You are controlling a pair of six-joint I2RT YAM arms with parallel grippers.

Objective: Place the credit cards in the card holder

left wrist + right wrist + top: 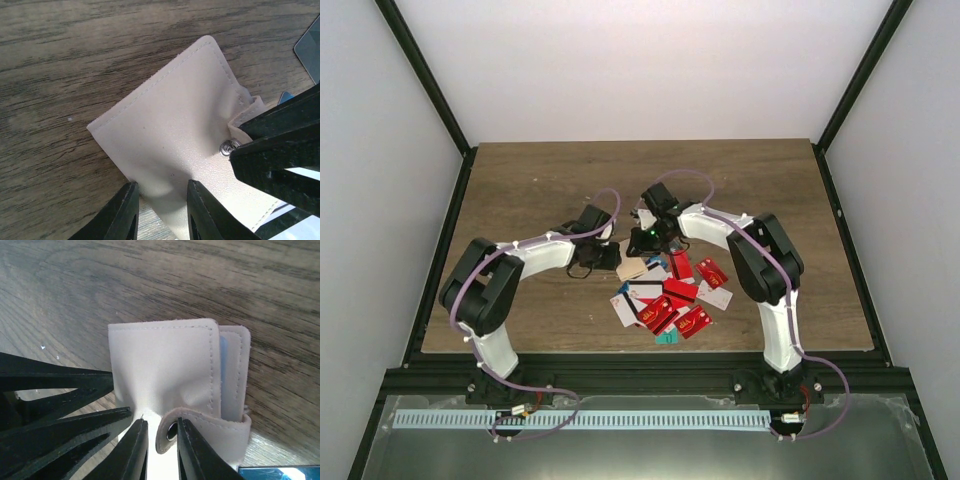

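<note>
Top view, card holder: flat on the table, mid-table, just beside the far-left edge of the heap, between the two claws.
Top view, credit cards: loose in a heap, mostly red, a few white and teal; none seen entering the holder.
Top view, left gripper and right gripper: both down at the holder from opposite sides; gaps too small to read here.
Left wrist view, card holder: lying on the wood, outer face up, a snap stud bare near its right edge.
Left wrist view, left gripper: narrow gap, astride the holder's near edge; pinching or merely around it, cannot tell.
Left wrist view, right gripper: tips at the stud and tab corner.
Right wrist view, snap tab: curled up off the body, unfastened, between the fingers.
Right wrist view, right gripper: narrow gap on either side of the tab; firm hold or not, cannot tell.
Right wrist view, card holder: a pale blue sliver between its layers at the right edge; card or lining, cannot tell.
Done, by judgement: holder reached, tab unsnapped.
Left, by judgement: opening the pocket, then nearly the whole heap to load.
</note>
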